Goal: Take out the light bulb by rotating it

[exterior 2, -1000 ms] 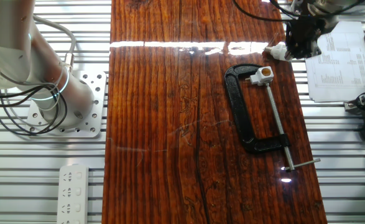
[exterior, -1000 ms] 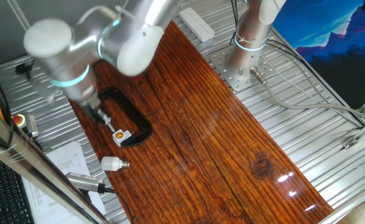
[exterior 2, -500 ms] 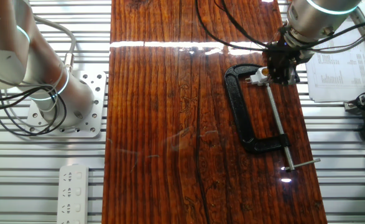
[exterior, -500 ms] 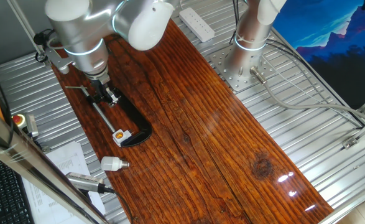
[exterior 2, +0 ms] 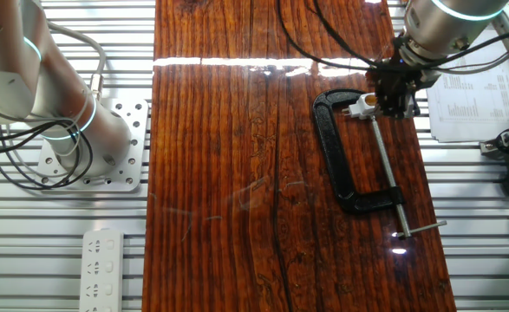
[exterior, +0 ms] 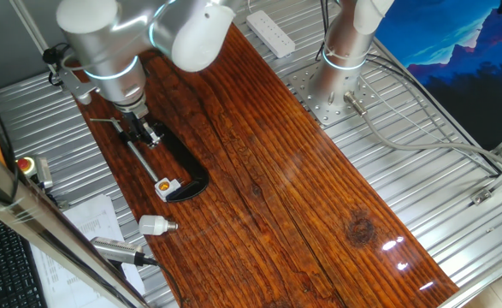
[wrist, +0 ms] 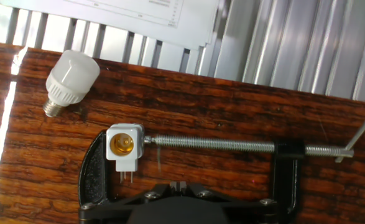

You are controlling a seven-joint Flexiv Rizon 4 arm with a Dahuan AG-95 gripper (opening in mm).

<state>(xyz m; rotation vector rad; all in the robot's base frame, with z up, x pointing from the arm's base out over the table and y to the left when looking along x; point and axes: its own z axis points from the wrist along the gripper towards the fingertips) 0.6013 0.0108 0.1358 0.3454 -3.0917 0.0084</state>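
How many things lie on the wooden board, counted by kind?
Light bulb: 1
Socket block: 1
Black C-clamp: 1
Total: 3

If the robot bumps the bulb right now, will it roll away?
Probably, a bit. The bulb lies on its side, loose on the wooden table, out of the socket, so its round body would likely roll. Its wide head and narrow base suggest it would curve rather than go straight. It looks like light plastic, so a small nudge may move it.
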